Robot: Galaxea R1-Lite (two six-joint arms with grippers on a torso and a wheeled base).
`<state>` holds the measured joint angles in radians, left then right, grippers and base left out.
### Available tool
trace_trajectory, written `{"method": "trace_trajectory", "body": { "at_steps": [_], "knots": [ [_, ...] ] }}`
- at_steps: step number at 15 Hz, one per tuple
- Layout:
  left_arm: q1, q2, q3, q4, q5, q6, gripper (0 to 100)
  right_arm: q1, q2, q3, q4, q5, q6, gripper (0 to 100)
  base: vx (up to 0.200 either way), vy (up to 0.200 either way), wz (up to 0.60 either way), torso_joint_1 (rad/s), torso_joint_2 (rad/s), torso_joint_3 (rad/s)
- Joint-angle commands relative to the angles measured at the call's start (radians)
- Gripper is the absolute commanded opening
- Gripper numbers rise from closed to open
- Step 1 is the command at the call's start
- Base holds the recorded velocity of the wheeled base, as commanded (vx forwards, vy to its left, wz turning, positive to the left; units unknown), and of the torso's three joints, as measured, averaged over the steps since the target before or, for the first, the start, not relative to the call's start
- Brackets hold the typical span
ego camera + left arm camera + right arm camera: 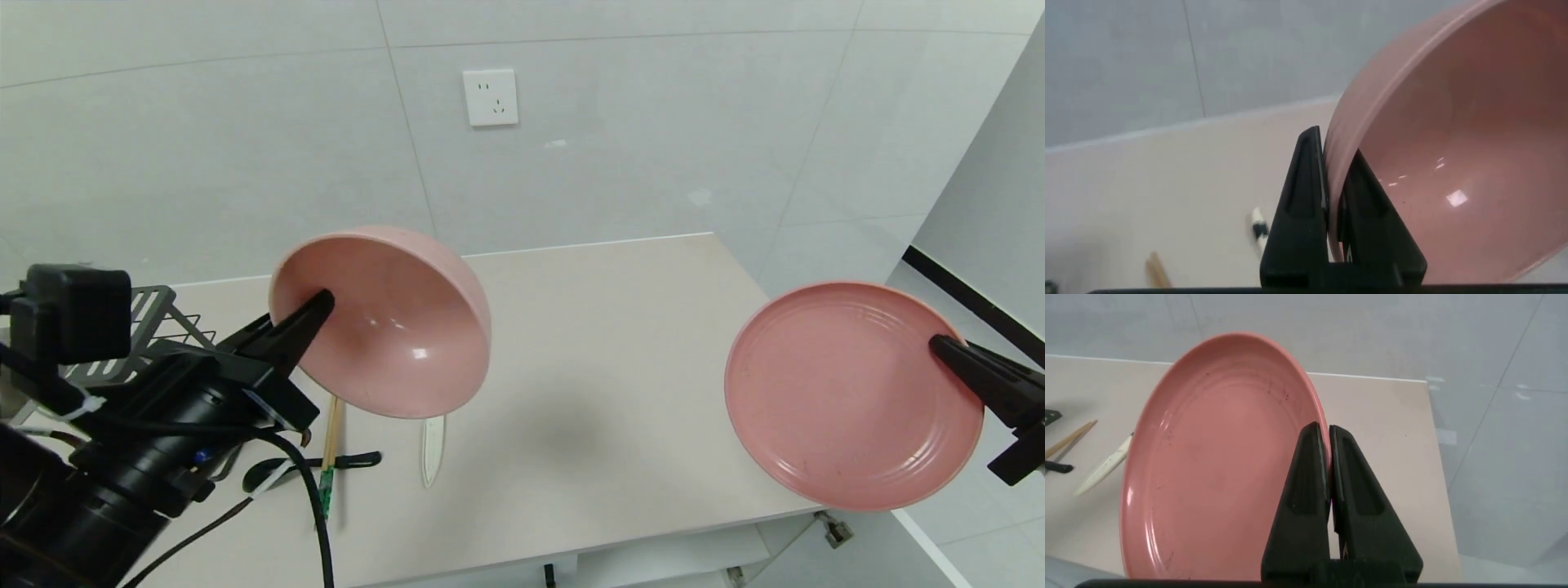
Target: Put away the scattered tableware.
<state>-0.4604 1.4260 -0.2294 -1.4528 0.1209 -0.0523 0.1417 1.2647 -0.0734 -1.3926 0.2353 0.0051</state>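
A pink bowl [392, 322] hangs tilted above the left half of the table, and my left gripper [314, 306] is shut on its rim; the left wrist view shows the bowl [1462, 139] with the rim pinched by the left gripper [1333, 175]. A pink plate [845, 396] is held on edge over the table's right front corner, my right gripper [943, 347] shut on its rim. The right wrist view shows that plate [1217, 449] clamped in the right gripper [1329, 445]. Chopsticks [329, 453], a white utensil [433, 449] and a black-handled utensil [326, 463] lie on the table under the bowl.
A grey wire dish rack [155, 318] stands at the table's far left. The beige table [604, 384] ends at a tiled wall behind, with a wall socket [490, 96] above. Floor drops away to the right of the table.
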Motion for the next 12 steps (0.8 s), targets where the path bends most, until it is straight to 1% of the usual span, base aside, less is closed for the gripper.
{"method": "trace_trajectory", "body": {
  "at_steps": [1, 2, 4, 7, 8, 10, 11, 12],
  "knots": [
    [-0.098, 0.088, 0.062, -0.118, 0.085, -0.001, 0, 0.010, 0.013, 0.001, 0.000, 0.001, 0.001, 0, 0.000, 0.000, 0.00, 0.000, 0.00, 0.000],
    [-0.103, 0.108, 0.068, -0.118, 0.103, 0.003, 0, 0.010, 0.028, 0.011, 0.000, 0.001, -0.001, 0, 0.000, 0.000, 0.00, 0.000, 0.00, 0.000],
    [-0.104, 0.114, 0.062, -0.118, 0.102, 0.006, 0, 0.012, 0.036, 0.029, -0.002, 0.001, -0.010, 0, 0.000, 0.000, 0.00, 0.000, 0.00, 0.000],
    [-0.121, 0.156, 0.028, -0.118, 0.100, 0.003, 0, 0.012, 0.050, 0.000, -0.014, 0.004, -0.017, 0, 0.000, 0.000, 0.00, 0.000, 0.00, 0.000],
    [-0.142, 0.156, 0.028, -0.118, 0.100, 0.003, 0, 0.013, 0.061, -0.002, -0.037, 0.004, -0.019, 0, 0.000, 0.000, 0.00, 0.000, 0.00, 0.000],
    [-0.221, 0.165, 0.036, -0.118, 0.100, 0.002, 0, 0.056, 0.081, -0.002, -0.128, 0.004, -0.019, 0, 0.000, 0.000, 0.00, 0.000, 0.00, 0.000],
    [-0.245, 0.174, 0.038, -0.118, 0.100, 0.002, 0, 0.073, 0.091, 0.003, -0.178, 0.004, -0.019, 0, 0.000, 0.000, 0.00, 0.000, 0.00, 0.000],
    [-0.259, 0.180, 0.033, -0.118, 0.102, 0.002, 0, 0.081, 0.105, 0.006, -0.178, 0.004, -0.022, 0, -0.200, 0.000, 0.00, -0.002, 0.01, -0.002]
  ]
}}
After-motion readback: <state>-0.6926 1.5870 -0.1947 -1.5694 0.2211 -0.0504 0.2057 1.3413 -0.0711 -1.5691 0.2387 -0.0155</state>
